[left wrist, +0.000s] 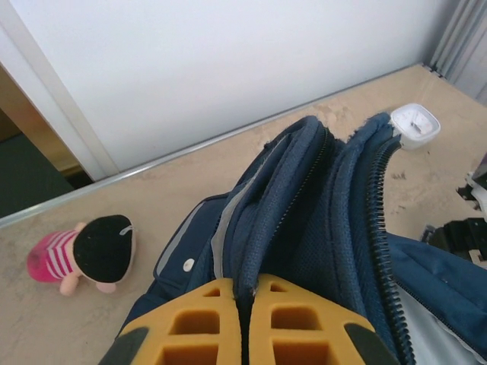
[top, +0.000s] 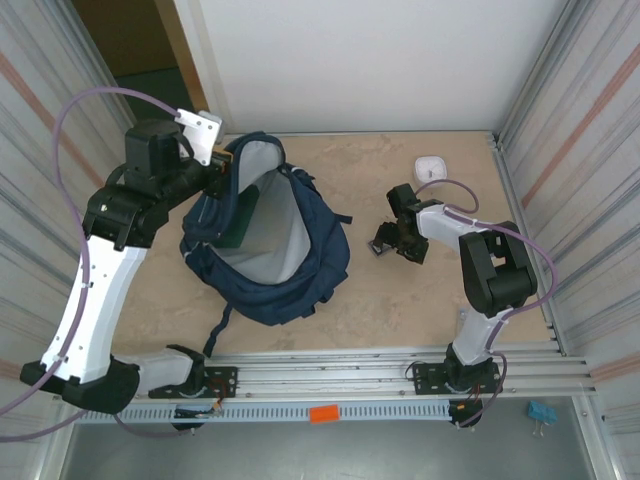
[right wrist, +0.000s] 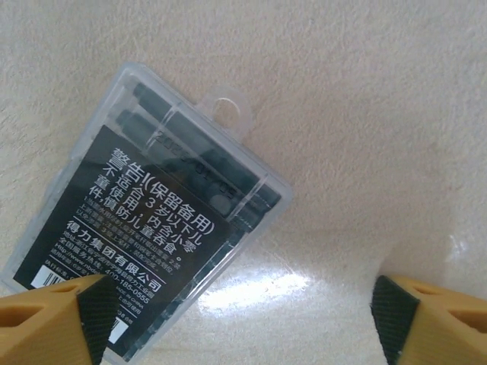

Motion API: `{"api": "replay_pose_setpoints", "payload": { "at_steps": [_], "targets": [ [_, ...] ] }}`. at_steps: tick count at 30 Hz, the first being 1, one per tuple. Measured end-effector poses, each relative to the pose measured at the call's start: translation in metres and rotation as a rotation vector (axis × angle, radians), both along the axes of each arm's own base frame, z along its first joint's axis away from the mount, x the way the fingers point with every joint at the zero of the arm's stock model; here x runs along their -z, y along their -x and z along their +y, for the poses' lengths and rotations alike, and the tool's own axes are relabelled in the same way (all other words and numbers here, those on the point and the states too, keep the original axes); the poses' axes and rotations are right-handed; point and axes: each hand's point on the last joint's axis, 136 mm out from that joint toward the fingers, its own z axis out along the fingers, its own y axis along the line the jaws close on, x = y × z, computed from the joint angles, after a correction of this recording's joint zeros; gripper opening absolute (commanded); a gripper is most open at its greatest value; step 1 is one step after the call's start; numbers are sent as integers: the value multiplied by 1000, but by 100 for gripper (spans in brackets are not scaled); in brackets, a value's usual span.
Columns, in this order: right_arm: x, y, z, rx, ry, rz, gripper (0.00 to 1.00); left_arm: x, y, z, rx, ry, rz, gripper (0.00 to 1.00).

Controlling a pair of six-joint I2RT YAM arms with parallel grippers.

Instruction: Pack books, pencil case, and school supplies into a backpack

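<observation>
The navy backpack (top: 290, 262) lies on the table with its mouth wide open and its grey lining showing. My left gripper (top: 221, 163) is shut on the backpack's (left wrist: 335, 228) upper rim, the fabric pinched between the yellow fingers (left wrist: 205, 319). A dark green book (top: 236, 218) stands inside against the left wall. My right gripper (right wrist: 240, 312) hangs open just above the table. Beneath it lies one of the school supplies, a clear plastic pack (right wrist: 144, 220) with a black label, whose lower corner is under the left finger (right wrist: 76, 312). The pencil case is out of view.
A white square device (top: 430, 168) sits near the back right wall. A small doll (left wrist: 91, 251) with black hair and a pink striped top lies left of the backpack. Metal walls close in both sides. A blue clip (top: 541, 411) lies beyond the front rail.
</observation>
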Motion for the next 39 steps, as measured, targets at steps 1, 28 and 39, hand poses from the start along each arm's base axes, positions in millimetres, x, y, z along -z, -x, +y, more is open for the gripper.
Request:
{"api": "replay_pose_setpoints", "payload": {
  "at_steps": [1,28,39],
  "targets": [
    [0,-1,0,-1,-1,-3,81,2,-2,-2,7,0,8,0],
    [-44,18,-11,-57,-3,-45,98,-43,-14,94,-256,-128,-124,0],
    [-3,3,13,-83,-21,34,95,-17,-12,101,-273,-147,-61,0]
  ]
}}
